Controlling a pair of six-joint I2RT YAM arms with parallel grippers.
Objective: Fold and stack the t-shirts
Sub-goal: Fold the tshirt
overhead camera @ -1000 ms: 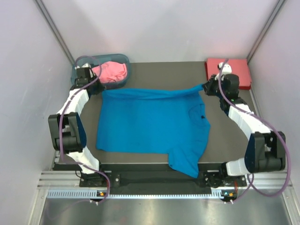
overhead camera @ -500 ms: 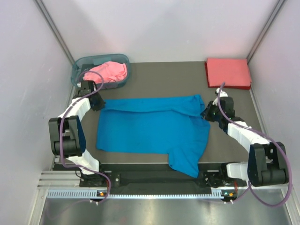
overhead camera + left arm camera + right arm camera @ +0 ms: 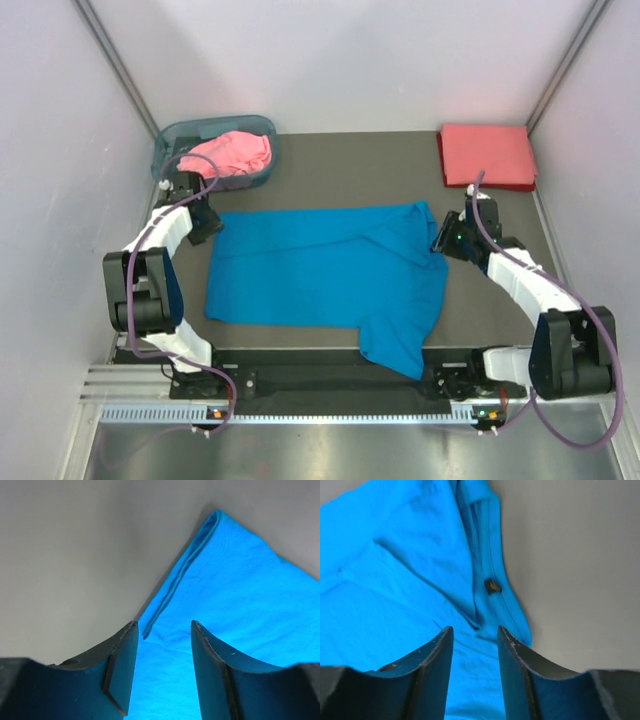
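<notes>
— Blue t-shirt (image 3: 320, 265) lies spread in the middle of the table, with one sleeve toward the near edge. I judge that one fold along its far edge is already laid.
— And your grippers?
— The left gripper (image 3: 205, 222) and the right gripper (image 3: 447, 238) hover at its far corners, jaws apart, holding nothing. Next I must take fresh edges for another fold.
— Anything in the way?
— Nothing close. Farther back, the pink t-shirt (image 3: 235, 153) sits in the basket (image 3: 250, 180), and the coral-red t-shirt (image 3: 487, 155) lies folded at the far right.

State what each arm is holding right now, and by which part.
Nothing is held. The left gripper and right gripper both stand with jaws apart over the far corners of the blue t-shirt; the cloth lies beneath them, unclamped.
</notes>
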